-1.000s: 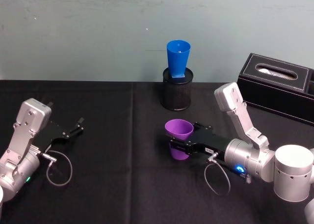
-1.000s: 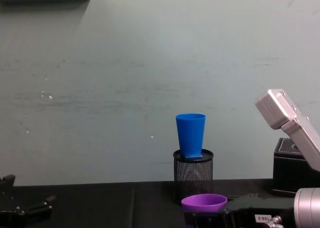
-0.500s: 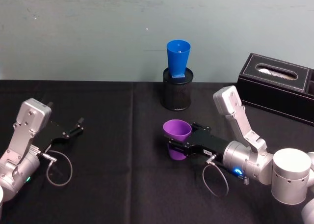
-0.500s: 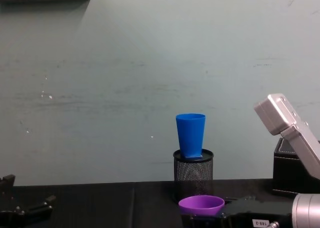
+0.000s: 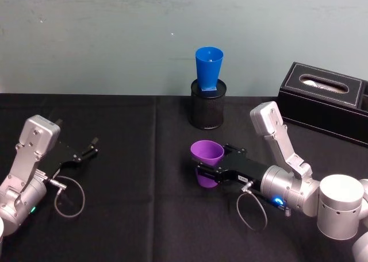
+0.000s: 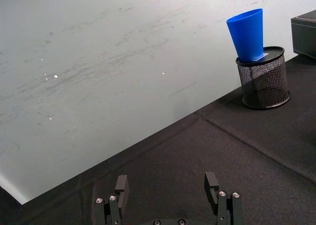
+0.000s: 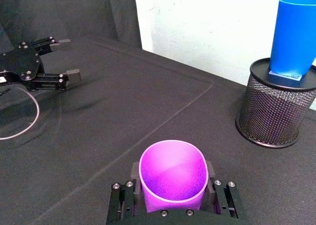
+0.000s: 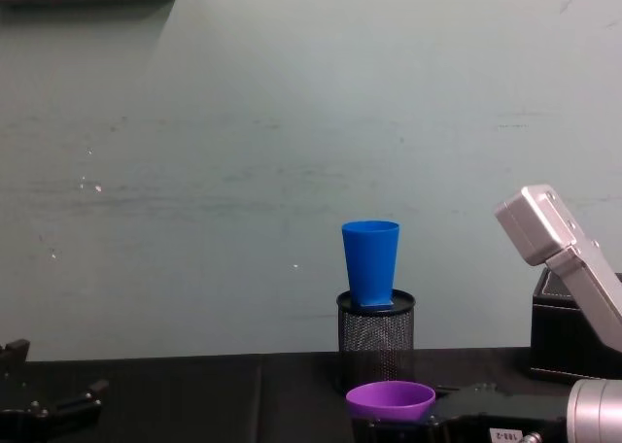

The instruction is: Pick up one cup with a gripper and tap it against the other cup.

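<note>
The purple cup [image 5: 207,161] stands upright mid-table, mouth up, gripped by my right gripper [image 5: 206,173], whose black fingers press its sides; the cup [image 7: 173,175] sits squeezed between them in the right wrist view, and its rim [image 8: 391,398] shows in the chest view. Behind it, the blue cup [image 5: 208,68] stands upright on top of a black wire-mesh holder [image 5: 207,105] at the table's back; both cups are clearly apart. The blue cup [image 8: 370,262] also stands on the holder in the chest view. My left gripper [image 5: 91,147] rests open at the left, holding nothing.
A black tissue box [image 5: 327,101] stands at the back right beside the mesh holder. A teal wall [image 5: 115,38] backs the black-clothed table [image 5: 138,216]. A cable loop [image 5: 69,199] lies by the left arm.
My right gripper and the purple cup have shifted slightly left and toward me over the last second. The left arm and the blue cup have not moved.
</note>
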Action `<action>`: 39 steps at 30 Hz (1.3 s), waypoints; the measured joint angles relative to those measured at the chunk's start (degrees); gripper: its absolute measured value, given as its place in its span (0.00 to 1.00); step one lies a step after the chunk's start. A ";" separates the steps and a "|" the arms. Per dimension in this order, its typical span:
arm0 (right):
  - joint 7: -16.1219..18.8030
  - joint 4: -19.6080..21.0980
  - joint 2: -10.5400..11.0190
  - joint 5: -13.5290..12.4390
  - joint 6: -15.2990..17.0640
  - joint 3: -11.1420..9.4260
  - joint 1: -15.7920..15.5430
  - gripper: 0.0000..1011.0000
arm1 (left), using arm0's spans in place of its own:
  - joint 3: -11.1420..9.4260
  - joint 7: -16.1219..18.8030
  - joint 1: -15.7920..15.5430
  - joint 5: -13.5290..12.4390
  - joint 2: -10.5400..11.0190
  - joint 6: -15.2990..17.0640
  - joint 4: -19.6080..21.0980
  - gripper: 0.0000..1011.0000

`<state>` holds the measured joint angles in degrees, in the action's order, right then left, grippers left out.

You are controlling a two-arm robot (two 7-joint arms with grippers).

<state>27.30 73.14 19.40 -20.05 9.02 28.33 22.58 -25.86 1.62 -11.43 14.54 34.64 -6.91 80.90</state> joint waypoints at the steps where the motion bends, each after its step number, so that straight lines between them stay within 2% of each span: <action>1: 0.00 0.00 0.01 0.00 0.00 0.01 0.00 0.72 | 0.00 0.00 0.00 0.00 0.00 0.00 0.00 1.00; 9: -0.06 0.01 0.03 0.05 0.00 0.07 -0.04 0.73 | 0.00 0.00 0.00 0.00 0.00 0.00 0.00 1.00; 12: -0.06 0.02 0.05 0.06 0.00 0.09 -0.04 0.79 | 0.00 0.00 0.00 0.00 0.00 0.00 0.00 1.00; 13: -0.06 0.03 0.05 0.07 0.00 0.10 -0.04 0.85 | 0.00 0.00 0.00 0.00 0.00 0.00 0.00 1.00; 15: -0.06 0.04 0.06 0.07 -0.01 0.11 -0.04 0.89 | 0.00 0.00 0.00 0.00 0.00 0.00 0.00 1.00; 16: -0.07 0.04 0.06 0.07 -0.01 0.11 -0.04 0.93 | 0.00 0.00 0.00 0.00 0.00 0.00 0.00 1.00; 19: -0.07 0.05 0.08 0.08 -0.03 0.13 -0.04 0.99 | 0.00 0.00 0.00 0.00 0.00 0.00 0.00 1.00; 36: -0.14 0.11 0.10 0.15 -0.04 0.16 -0.04 0.99 | 0.00 0.00 0.00 0.00 0.00 0.00 0.00 1.00; 39: -0.11 0.47 0.36 0.38 -1.06 0.13 -0.15 0.99 | 0.00 0.00 0.00 0.00 0.00 0.00 0.00 1.00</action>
<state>27.19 73.62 19.76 -19.67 7.96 28.46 22.42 -25.86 1.62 -11.43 14.55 34.64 -6.90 80.90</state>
